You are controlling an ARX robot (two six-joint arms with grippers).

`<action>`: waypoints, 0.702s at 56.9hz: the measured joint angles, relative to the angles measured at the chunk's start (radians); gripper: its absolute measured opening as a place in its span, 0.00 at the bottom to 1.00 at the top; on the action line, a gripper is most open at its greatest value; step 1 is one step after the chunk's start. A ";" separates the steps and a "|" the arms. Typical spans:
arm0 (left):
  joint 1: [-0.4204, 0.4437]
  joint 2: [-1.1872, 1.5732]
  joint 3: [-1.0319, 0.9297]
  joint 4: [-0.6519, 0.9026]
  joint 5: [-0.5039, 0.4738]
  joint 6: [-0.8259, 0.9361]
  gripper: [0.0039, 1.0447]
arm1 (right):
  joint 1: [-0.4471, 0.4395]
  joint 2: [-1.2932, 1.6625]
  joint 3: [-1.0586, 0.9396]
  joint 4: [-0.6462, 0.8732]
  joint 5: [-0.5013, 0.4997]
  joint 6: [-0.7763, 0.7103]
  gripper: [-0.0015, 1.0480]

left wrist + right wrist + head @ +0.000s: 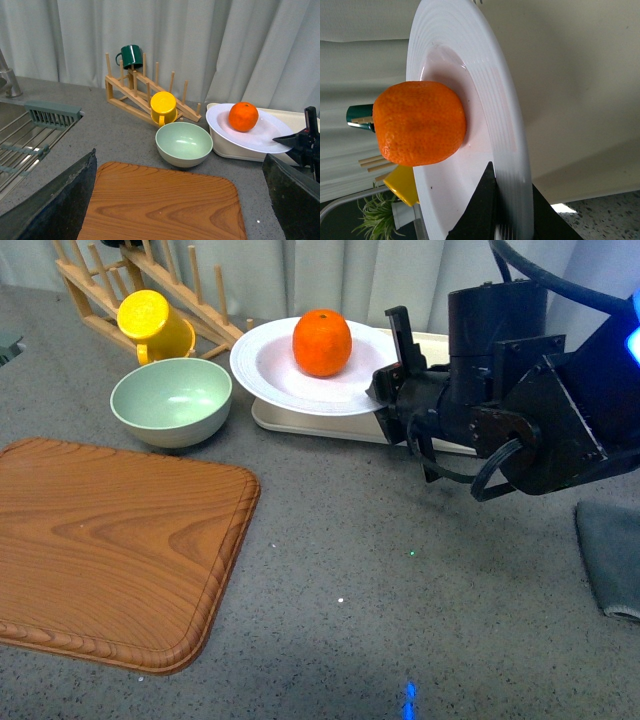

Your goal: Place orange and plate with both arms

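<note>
Orange (321, 342) sits loose on plate (275, 376) at twelve o'clock, atop tray (300, 422); right gripper (392, 390) pinches its rim; a tilt could roll fruit off; left gripper open and empty.

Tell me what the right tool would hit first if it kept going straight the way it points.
The right tool already grips the plate rim. Pushed further, it would probably meet the orange sitting on the plate, though depth is uncertain.

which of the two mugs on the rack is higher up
The dark green mug, at the wooden rack's upper end; the yellow mug sits at its lower end.
</note>
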State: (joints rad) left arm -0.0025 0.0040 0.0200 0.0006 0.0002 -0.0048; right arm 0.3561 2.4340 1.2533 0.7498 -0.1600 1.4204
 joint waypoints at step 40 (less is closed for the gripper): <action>0.000 0.000 0.000 0.000 0.000 0.000 0.94 | 0.001 0.039 0.049 -0.061 0.080 0.031 0.47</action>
State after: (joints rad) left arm -0.0029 0.0040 0.0200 0.0006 -0.0002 -0.0048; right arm 0.3569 2.4733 1.3022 0.6884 -0.0803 1.4509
